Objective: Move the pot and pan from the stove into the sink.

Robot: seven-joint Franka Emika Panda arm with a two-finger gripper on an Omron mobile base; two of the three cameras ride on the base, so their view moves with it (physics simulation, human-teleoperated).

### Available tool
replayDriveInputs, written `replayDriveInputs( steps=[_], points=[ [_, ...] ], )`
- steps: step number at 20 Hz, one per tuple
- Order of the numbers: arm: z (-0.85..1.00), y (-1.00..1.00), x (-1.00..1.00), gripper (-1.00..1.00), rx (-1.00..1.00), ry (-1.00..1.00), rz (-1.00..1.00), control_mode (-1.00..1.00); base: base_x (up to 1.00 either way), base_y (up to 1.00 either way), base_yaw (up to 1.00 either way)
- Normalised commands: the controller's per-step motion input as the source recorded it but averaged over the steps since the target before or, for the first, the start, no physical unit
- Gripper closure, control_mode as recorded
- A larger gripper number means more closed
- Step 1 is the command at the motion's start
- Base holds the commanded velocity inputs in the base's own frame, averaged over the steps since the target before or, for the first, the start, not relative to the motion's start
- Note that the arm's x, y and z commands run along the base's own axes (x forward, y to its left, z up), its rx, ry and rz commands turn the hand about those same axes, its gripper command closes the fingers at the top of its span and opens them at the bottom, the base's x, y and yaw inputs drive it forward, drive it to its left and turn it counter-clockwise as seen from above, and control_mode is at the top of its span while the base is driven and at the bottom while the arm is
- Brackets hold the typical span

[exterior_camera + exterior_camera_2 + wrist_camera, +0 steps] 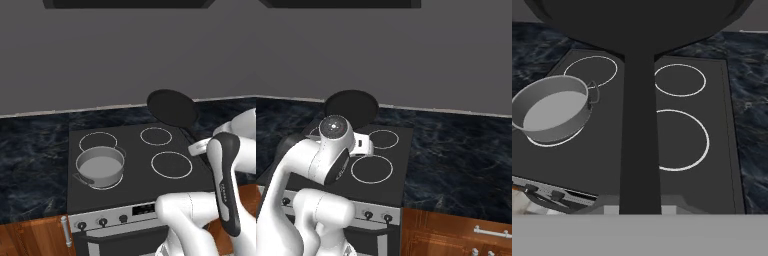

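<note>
The black pan [172,107] hangs tilted in the air above the back right of the stove [135,172]. Its long handle [639,130] runs down into my gripper [196,144], which is shut on it. In the hand view the pan's dark inside [637,20] spreads across the top. The grey pot [100,166] stands on the front left burner ring, upright and empty, also seen at the left as the pot [554,112]. In the right base view the pan [351,107] rises behind my arm, which hides the pot. The sink is out of view.
Dark marbled counter [30,160] flanks the stove, with more counter [456,160] on its right. A grey wall stands behind, and a hood edge [130,4] is overhead. Knobs [102,221] line the silver front panel, and wooden cabinets [456,235] sit below.
</note>
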Motion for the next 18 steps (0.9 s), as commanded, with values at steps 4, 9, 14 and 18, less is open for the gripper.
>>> replayDriveInputs(
  steps=[4,9,14,18],
  points=[
    [0.0,0.0,0.0,1.0,0.0,0.0,0.0,-1.0,0.0,0.0,0.0],
    [0.0,0.0,0.0,1.0,0.0,0.0,0.0,-1.0,0.0,0.0,0.0],
    [0.0,0.0,-0.01,1.0,0.0,0.0,0.0,1.0,-0.34,-0.03,0.0],
    [0.0,0.0,0.0,1.0,0.0,0.0,0.0,1.0,-0.53,-0.04,0.0]
  ],
)
